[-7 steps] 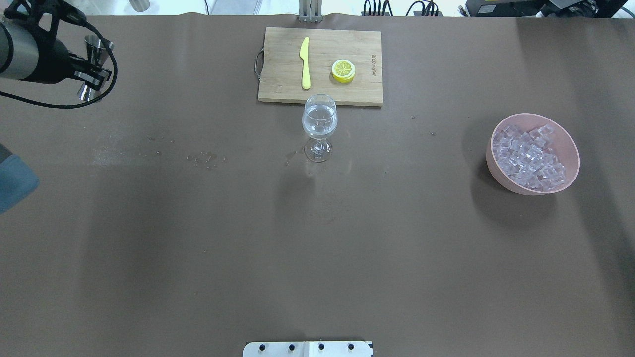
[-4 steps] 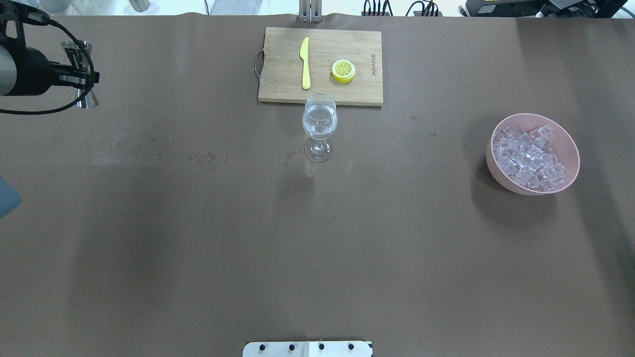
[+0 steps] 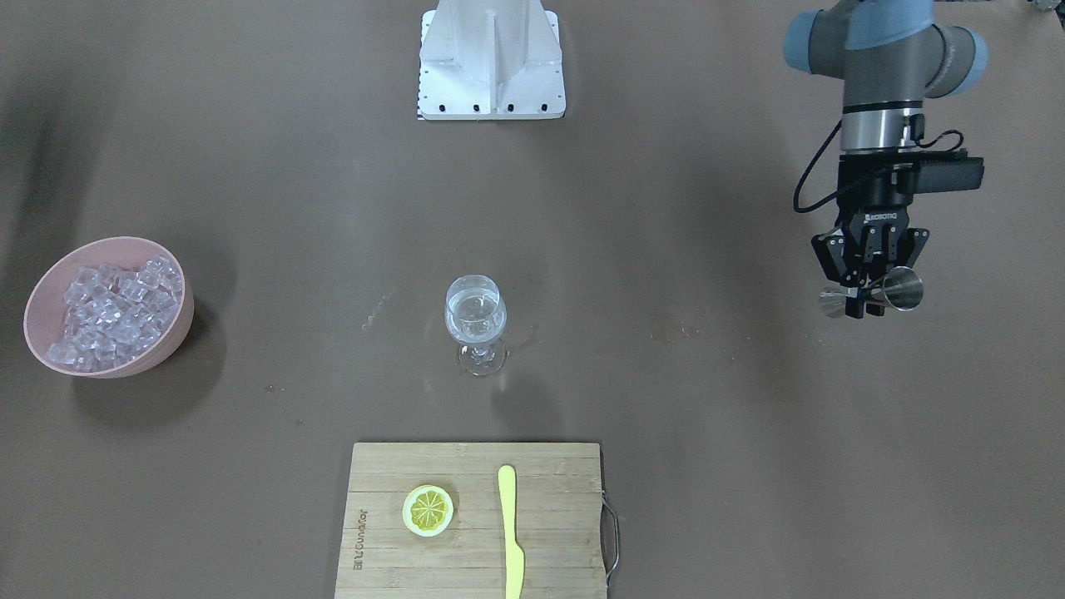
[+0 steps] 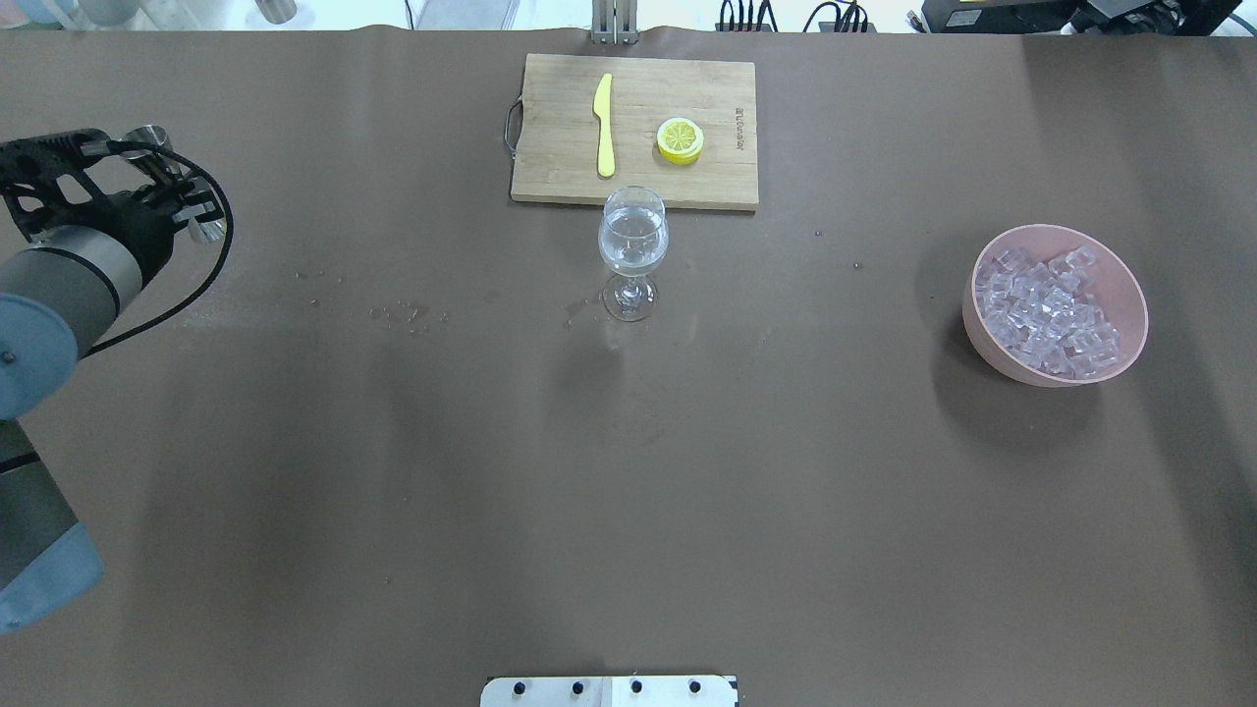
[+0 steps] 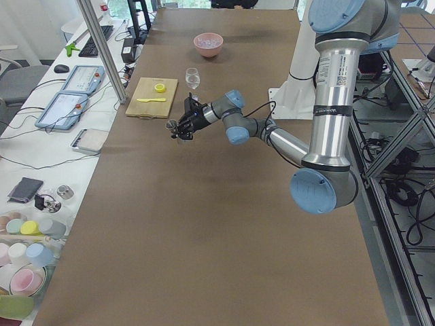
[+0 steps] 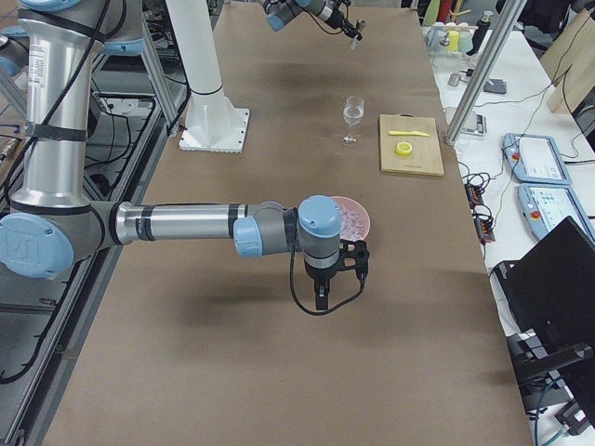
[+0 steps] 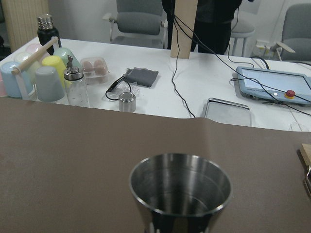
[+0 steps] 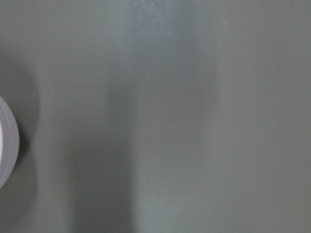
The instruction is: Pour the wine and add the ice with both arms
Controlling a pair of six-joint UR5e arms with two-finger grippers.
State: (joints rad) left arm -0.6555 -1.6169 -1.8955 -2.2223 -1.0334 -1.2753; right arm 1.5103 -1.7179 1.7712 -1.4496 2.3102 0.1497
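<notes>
left gripper (image 3: pixel 864 301) is pinching the steel jigger (image 3: pixel 904 289) at its waist, with the wine (image 4: pixel 633 250) in the glass (image 4: pixel 628 299) well off to its right. pour looks done, so ice (image 4: pixel 1049 312) is next. it's in the pink bowl (image 4: pixel 1131 295) just beside the right gripper (image 6: pixel 321 295), that one's spread wide.

A robot lab: big robot arms (image 6: pixel 186 223) are standing at a brown tabletop (image 4: pixel 628 491), control screens (image 6: pixel 537 158) and office chairs (image 7: pixel 141 22) sitting nearby.
</notes>
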